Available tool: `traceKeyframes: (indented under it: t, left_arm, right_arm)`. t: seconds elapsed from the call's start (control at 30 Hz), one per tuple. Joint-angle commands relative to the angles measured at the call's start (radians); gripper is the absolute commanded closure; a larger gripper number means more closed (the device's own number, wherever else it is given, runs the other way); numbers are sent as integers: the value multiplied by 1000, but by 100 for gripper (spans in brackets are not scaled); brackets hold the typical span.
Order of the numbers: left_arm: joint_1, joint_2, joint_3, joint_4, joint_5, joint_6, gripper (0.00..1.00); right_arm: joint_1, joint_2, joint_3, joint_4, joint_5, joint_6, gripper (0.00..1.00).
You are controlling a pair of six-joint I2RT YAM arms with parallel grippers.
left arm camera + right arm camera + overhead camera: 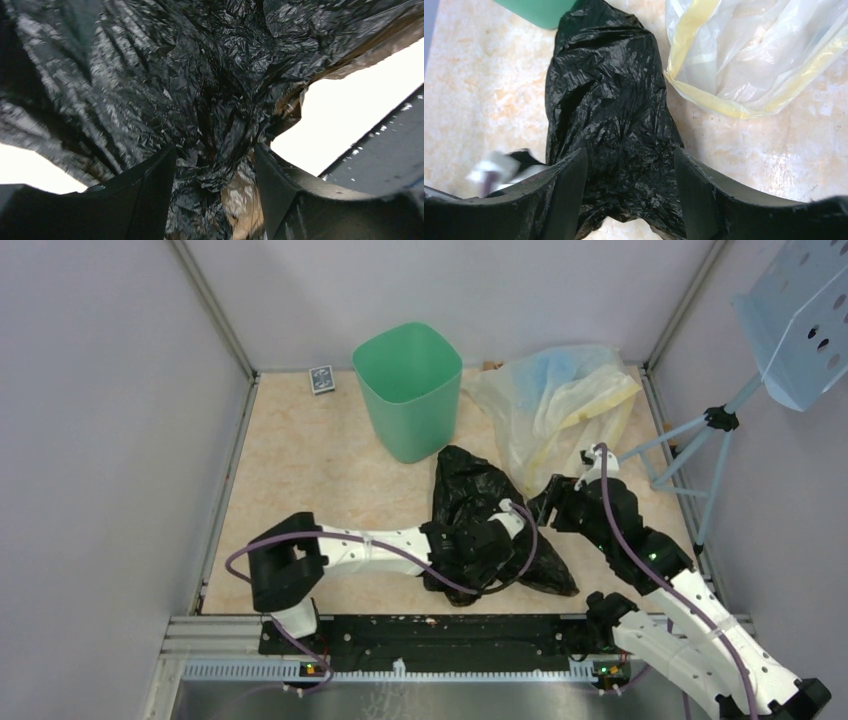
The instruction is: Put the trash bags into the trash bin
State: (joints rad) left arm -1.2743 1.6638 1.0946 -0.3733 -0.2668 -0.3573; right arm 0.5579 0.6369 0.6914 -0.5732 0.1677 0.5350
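Observation:
The black trash bag [465, 490] lies crumpled on the table in front of the mint-green trash bin [408, 390], which stands upright at the back. My left gripper [490, 540] is down on the bag's near part; in the left wrist view the open jaws [215, 175] stand on either side of bunched black plastic [175, 75]. My right gripper [545, 508] is at the bag's right edge; in the right wrist view it [630, 185] is open, with the bag [609, 100] spreading between and beyond the fingers. The bin's base [536, 11] shows at the top.
A pale translucent yellowish-blue plastic heap [560, 400] lies right of the bin and also shows in the right wrist view [754, 50]. A light-blue perforated panel [805, 320] on a tripod [700, 440] stands at the right wall. A small card box [321, 379] lies at the back left.

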Motion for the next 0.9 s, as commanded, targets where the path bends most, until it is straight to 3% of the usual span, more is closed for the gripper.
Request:
traceKeyframes:
  t: [0.0,0.07,0.17,0.23,0.4,0.5,0.63,0.87]
  left_arm:
    - [-2,75,73,13,-2,41,38]
    - [-1,103,89,-6,-40,28,51]
    - [1,118,119,-47,-102,1,85]
    - [5,102,137,-73,-119,-6,98]
    - [67,5,143,-80,-5,-41,100]
    - [168,-65,137,-85,154,-113,100]
    - [315,-193,47,73,392,-193,100]
    - [461,-194,82,203,563,-278,100]
  right_arm:
    - [0,-23,2,30,3,11,36]
    - [0,-16,1,30,-4,10,37]
    - [0,-10,-12,30,-40,16,38]
    - [0,-11,-24,27,-74,22,38]
    - [0,0,-25,-5,-145,40,38]
    - [1,28,17,-21,-249,52,38]
    - [3,64,71,-42,-386,50,29]
    - [26,79,145,-77,-396,75,28]
